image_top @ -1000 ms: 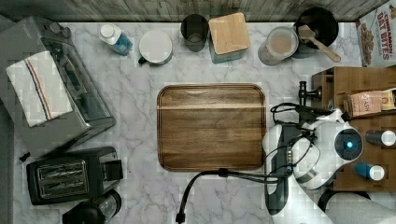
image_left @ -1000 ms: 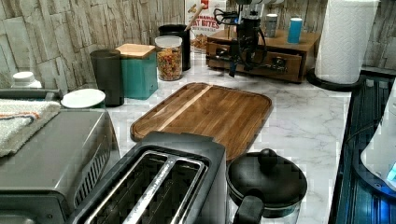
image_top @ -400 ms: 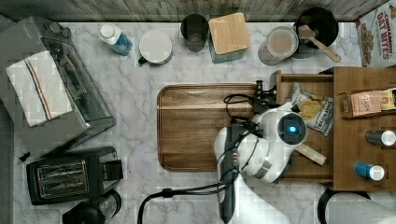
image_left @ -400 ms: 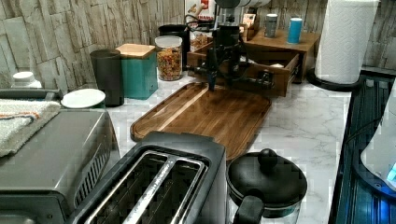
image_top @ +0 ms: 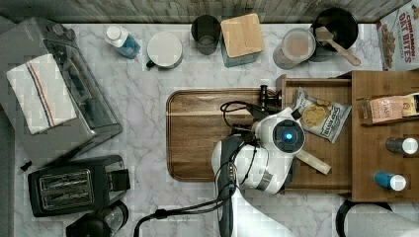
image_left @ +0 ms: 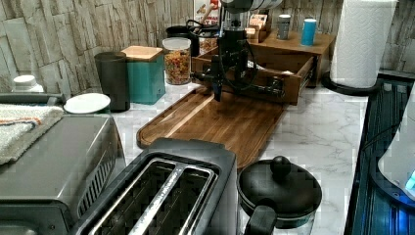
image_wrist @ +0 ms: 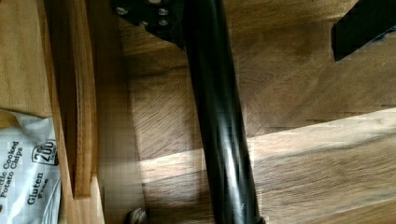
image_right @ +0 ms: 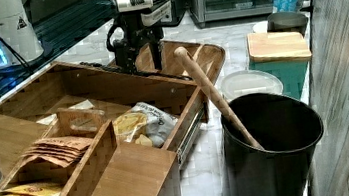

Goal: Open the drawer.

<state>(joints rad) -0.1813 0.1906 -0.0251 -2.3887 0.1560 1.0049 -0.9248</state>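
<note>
Hiding handle's middle in top view, tool spread around drawer handle.

The drawer is a wide brown wooden one and stands pulled far out of its cabinet, its front reaching over the edge of the cutting board. Its long black bar handle (on posts) runs along the front.

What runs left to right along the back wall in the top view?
White-capped bottle → white lidded mug → dark cup → teal canister with wooden lid → clear-lidded jar → black utensil pot → cereal box.
</note>
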